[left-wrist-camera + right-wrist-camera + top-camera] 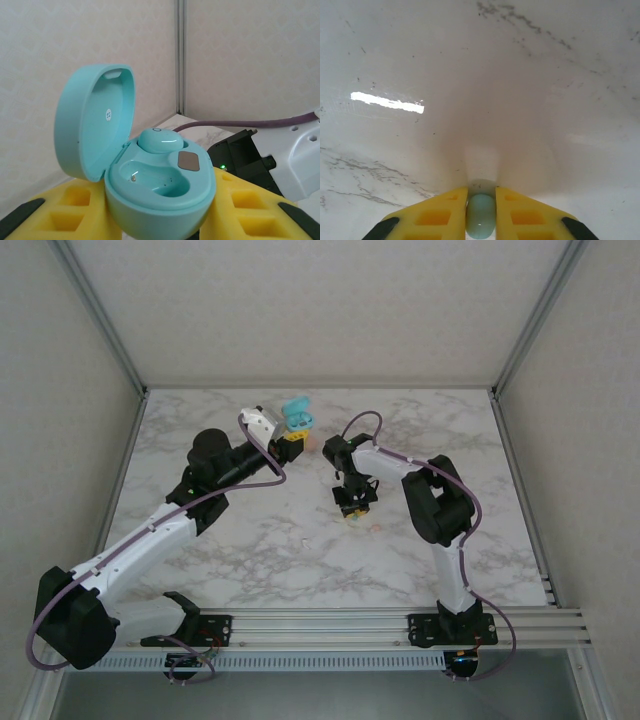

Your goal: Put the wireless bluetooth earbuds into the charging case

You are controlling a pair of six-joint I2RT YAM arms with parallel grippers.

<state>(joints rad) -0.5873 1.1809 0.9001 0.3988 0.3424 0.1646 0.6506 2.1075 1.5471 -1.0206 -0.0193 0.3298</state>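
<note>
The teal charging case (160, 200) stands open with its lid (95, 130) tipped back to the left. My left gripper (160, 222) is shut on its base, with a yellow finger (65, 210) on each side. One teal earbud (160, 140) sits in the case's far slot, and the near slot (155, 177) is bare. From above, the case (297, 418) is held up at the back centre of the table. My right gripper (480, 202) points down at the marble and is shut on a second teal earbud (480, 217). A tiny pale pink piece (373, 524) lies just right of that gripper (353, 506).
Marble tabletop (300, 550) with enclosure walls on three sides. The right arm's black and white wrist (250, 160) and a purple cable (250, 123) sit close behind the case in the left wrist view. The left gripper is at the table's middle back, the right one near the table's centre.
</note>
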